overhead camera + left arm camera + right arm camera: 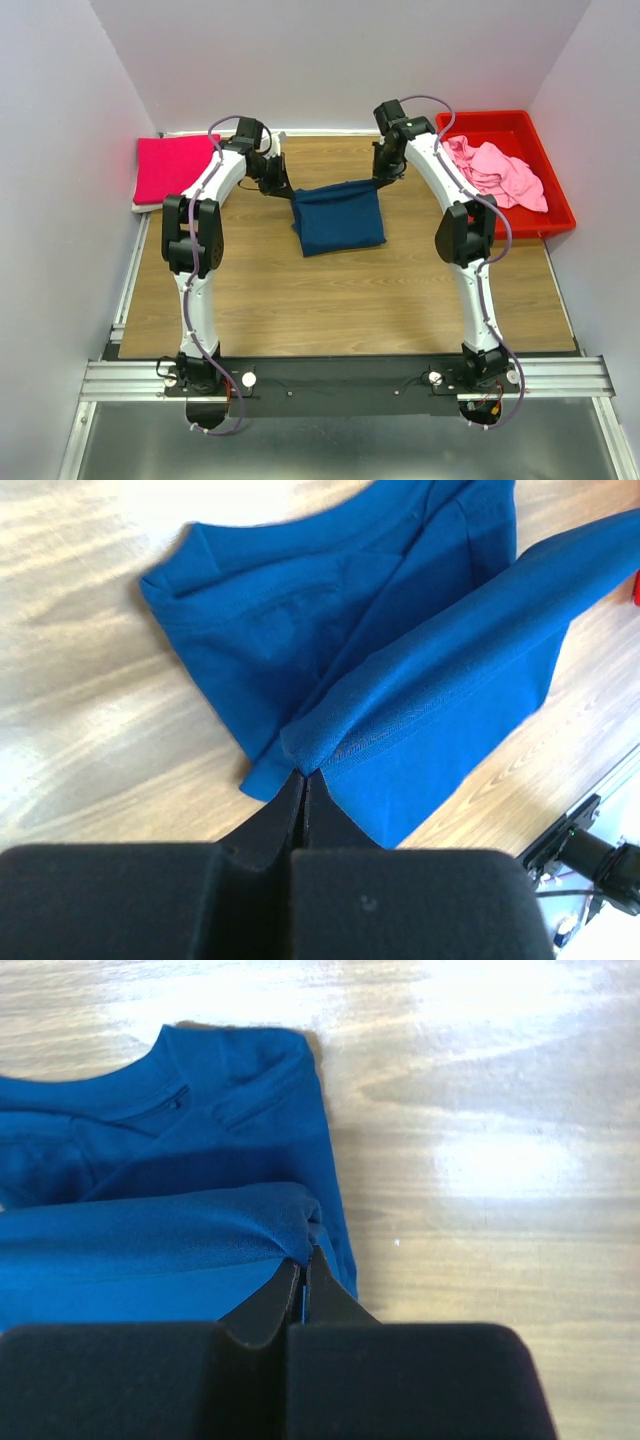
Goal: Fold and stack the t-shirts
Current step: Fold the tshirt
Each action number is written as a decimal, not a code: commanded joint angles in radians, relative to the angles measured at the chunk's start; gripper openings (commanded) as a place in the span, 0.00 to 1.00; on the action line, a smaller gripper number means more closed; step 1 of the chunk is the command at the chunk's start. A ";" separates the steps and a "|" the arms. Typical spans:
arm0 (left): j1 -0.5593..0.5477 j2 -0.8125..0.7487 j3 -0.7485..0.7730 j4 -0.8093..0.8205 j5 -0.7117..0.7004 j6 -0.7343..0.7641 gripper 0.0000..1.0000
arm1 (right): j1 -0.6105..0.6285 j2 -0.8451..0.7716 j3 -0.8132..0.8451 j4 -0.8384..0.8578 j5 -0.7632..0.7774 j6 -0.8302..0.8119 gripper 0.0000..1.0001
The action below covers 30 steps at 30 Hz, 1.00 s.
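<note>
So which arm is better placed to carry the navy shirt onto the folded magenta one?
Left, probably: the magenta shirt lies at the far left, nearest the left tool, which pinches the navy shirt.

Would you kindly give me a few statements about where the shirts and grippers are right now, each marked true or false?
1. Both the left gripper and the right gripper are shut on the navy shirt. True.
2. The pink shirt lies folded on the table. False: it lies crumpled in the red bin.
3. The magenta shirt lies folded at the table's far left corner. True.
4. The navy shirt is stacked on the magenta shirt. False: they lie apart, with the navy shirt mid-table between the arms.
</note>
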 commanded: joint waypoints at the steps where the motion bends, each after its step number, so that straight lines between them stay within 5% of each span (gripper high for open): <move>1: 0.043 0.022 0.034 -0.039 -0.021 -0.004 0.00 | -0.031 0.056 0.058 0.020 0.054 -0.043 0.00; 11: 0.067 0.089 0.080 0.004 -0.015 -0.033 0.01 | -0.035 0.112 0.080 0.086 0.046 -0.069 0.01; 12: 0.070 0.095 0.082 0.022 -0.018 -0.042 0.10 | -0.035 0.116 0.088 0.101 0.042 -0.070 0.08; 13: 0.075 0.100 0.086 0.033 -0.024 -0.051 0.38 | -0.035 0.121 0.094 0.109 0.034 -0.072 0.18; 15: 0.089 0.104 0.111 0.054 -0.050 -0.073 0.55 | -0.035 0.132 0.115 0.127 0.016 -0.070 0.54; 17: 0.101 0.091 0.126 0.086 -0.060 -0.090 0.62 | -0.036 0.129 0.121 0.139 -0.001 -0.072 0.75; 19: 0.104 0.074 0.122 0.107 -0.061 -0.091 0.64 | -0.036 0.113 0.114 0.158 -0.007 -0.076 0.82; 30: 0.096 -0.066 -0.105 0.297 0.086 -0.056 0.64 | -0.026 -0.071 -0.080 0.291 -0.109 -0.115 0.84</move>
